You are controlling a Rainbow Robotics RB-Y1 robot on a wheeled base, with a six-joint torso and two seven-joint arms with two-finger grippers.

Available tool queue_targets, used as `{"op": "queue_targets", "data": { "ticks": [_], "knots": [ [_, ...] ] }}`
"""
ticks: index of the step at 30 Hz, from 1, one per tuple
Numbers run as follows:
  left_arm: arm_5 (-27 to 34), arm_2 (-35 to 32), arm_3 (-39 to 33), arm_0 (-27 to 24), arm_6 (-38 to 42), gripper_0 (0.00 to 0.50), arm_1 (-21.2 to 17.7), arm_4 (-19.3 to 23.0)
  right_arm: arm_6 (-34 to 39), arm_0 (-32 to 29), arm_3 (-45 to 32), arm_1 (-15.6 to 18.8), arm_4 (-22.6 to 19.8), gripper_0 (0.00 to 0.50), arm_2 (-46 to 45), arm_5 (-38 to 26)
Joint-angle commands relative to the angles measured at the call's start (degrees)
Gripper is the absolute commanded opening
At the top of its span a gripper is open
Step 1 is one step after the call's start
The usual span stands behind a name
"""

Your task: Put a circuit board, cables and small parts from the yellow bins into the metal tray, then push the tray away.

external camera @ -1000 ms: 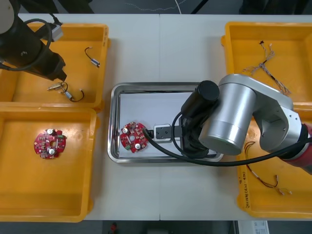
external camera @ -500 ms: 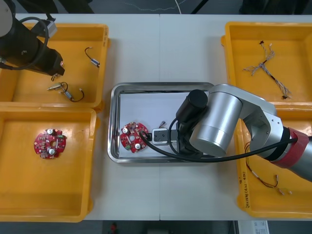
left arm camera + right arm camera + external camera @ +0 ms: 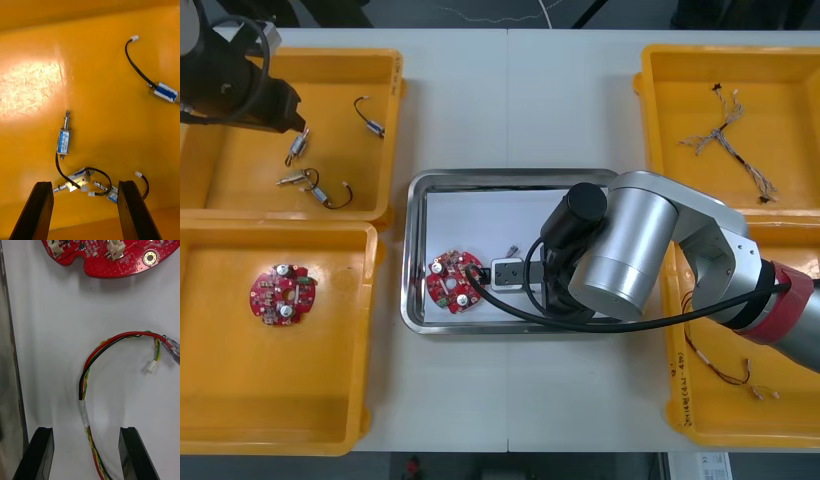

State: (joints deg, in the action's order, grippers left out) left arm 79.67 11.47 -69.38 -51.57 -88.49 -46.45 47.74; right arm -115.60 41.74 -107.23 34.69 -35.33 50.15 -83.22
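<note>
Right gripper (image 3: pixel 86 430) sat low inside the tray (image 3: pixel 480 184), fingers wide apart, gripping nothing. The red-and-yellow cable (image 3: pixel 87 365) lay loose on the white floor. It ran up between the two fingers, touching neither as far as could be seen, and curled over near the circuit board (image 3: pixel 108 257) just beyond.

Judgement: cable delivered. Lift straight up with the fingers wide so the loop is not snagged or dragged.

Left gripper (image 3: pixel 84 184) hung open and empty over the far left bin (image 3: pixel 370 62). A tangle of small metal parts (image 3: pixel 80 179) lay between its fingertips, with one more just beyond.
</note>
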Motion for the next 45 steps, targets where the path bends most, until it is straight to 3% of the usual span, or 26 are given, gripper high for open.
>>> {"op": "queue_targets", "data": {
  "ticks": [1,8,13,19,31,39,45],
  "knots": [
    [-4.6,-1.8,3.7,-3.6,-15.0,0.500,1.9,-1.0,-0.7,1.7,-2.6,-1.0,0.4,0.500,-2.9,-0.6],
    [-10.3,-1.8,9.2,-3.6,-20.6,0.500,3.6,-1.3,-0.7,1.7,-5.5,-2.4,1.3,0.500,-7.1,-5.7],
    [-13.9,-1.8,12.6,-3.6,-22.8,0.500,4.6,-1.5,-0.5,1.7,-7.2,-5.6,1.8,0.500,-13.8,-15.3],
    [-15.9,-0.4,13.9,-3.6,-23.2,0.500,5.5,-2.0,-0.2,1.7,-9.8,-7.1,2.0,0.500,-21.4,-26.8],
    [-19.9,3.6,17.8,-3.6,-23.4,0.500,5.5,-2.1,0.0,1.7,-13.0,-7.8,2.5,0.500,-42.1,-26.8],
    [-20.0,5.6,19.3,-3.6,-23.3,0.500,5.5,-1.5,-0.2,1.6,-12.2,-4.2,4.0,0.500,-51.8,-26.8],
    [-20.2,5.6,20.3,-3.6,-23.4,0.500,5.5,-1.2,-0.5,1.6,-7.4,-1.9,4.6,0.500,-59.0,-26.8]
  ]
}}
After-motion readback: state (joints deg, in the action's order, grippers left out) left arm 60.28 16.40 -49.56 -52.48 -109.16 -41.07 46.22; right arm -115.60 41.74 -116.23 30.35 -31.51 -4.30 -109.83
